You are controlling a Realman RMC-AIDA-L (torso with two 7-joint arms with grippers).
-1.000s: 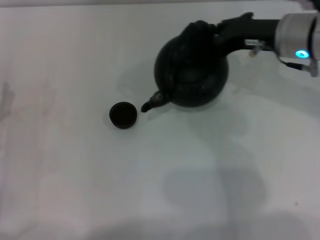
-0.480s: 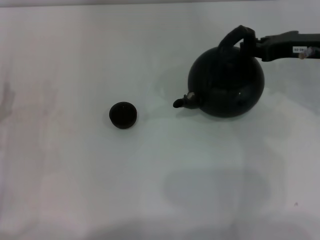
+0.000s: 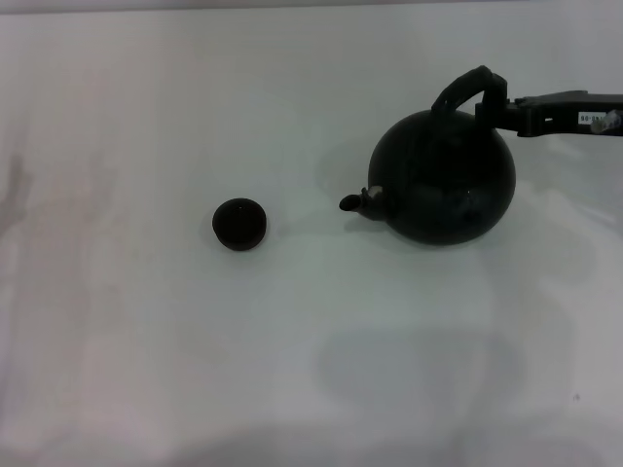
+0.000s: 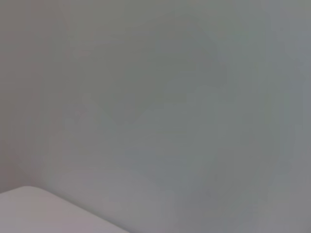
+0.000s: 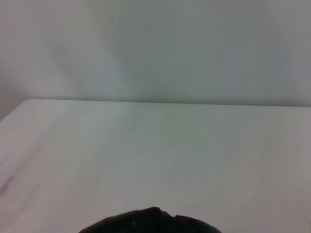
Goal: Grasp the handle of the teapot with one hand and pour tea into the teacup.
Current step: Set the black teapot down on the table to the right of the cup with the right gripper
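Observation:
The black round teapot (image 3: 443, 180) stands upright at the right of the white table, its short spout (image 3: 358, 201) aimed left at the teacup. Well clear of the spout, the teacup (image 3: 239, 223) is a tiny dark round cup left of the middle. The arched handle (image 3: 465, 88) rises over the pot's top. My right gripper (image 3: 496, 109) reaches in from the right edge and is shut on the handle's right end. In the right wrist view only a dark curved bit of the teapot (image 5: 150, 222) shows at the edge. My left gripper is out of view.
The white table (image 3: 292, 370) carries only the cup and the pot. The left wrist view shows a plain pale wall and a corner of the table (image 4: 39, 213).
A second ago the teapot hung tilted with its spout just beside the cup. It has since swung right, come upright and dropped slightly lower, carried by the right gripper. The cup has not moved.

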